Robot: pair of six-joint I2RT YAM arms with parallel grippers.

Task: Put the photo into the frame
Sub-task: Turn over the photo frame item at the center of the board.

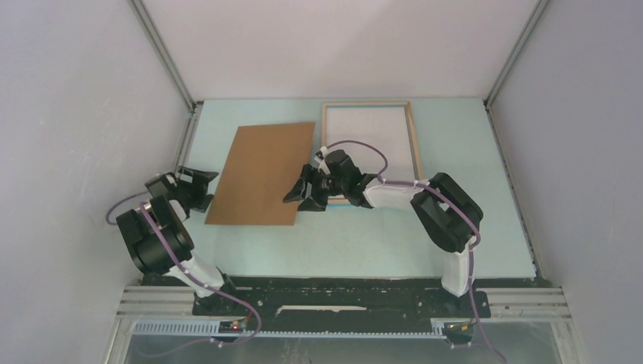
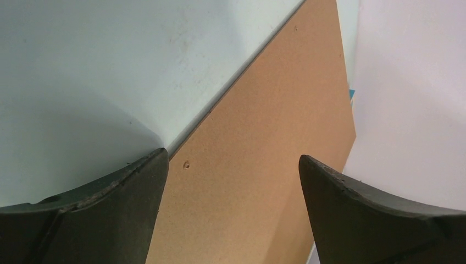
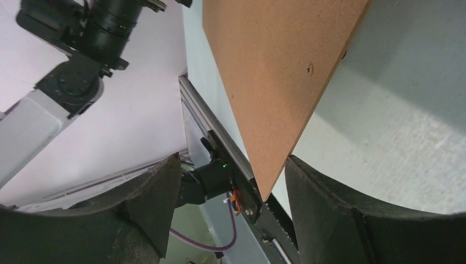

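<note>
From overhead we saw the frame (image 1: 414,144) lying wooden back up at the far right-centre of the table (image 1: 379,243). What looked like the photo (image 1: 369,140), white side up, filled its opening, though we could not be sure of that. Just left of it lay the brown backing board (image 1: 261,173). The right tool (image 1: 302,196) sat at the board's near right edge, beside the frame's near left corner, and the left tool (image 1: 203,189) sat by the board's near left corner. The wrist views showed more. The right tool's fingers stood apart, unclenched, with a corner of the board between them; whether they touched it we could not tell. The left tool gaped wide over the board's edge, holding nothing.
</note>
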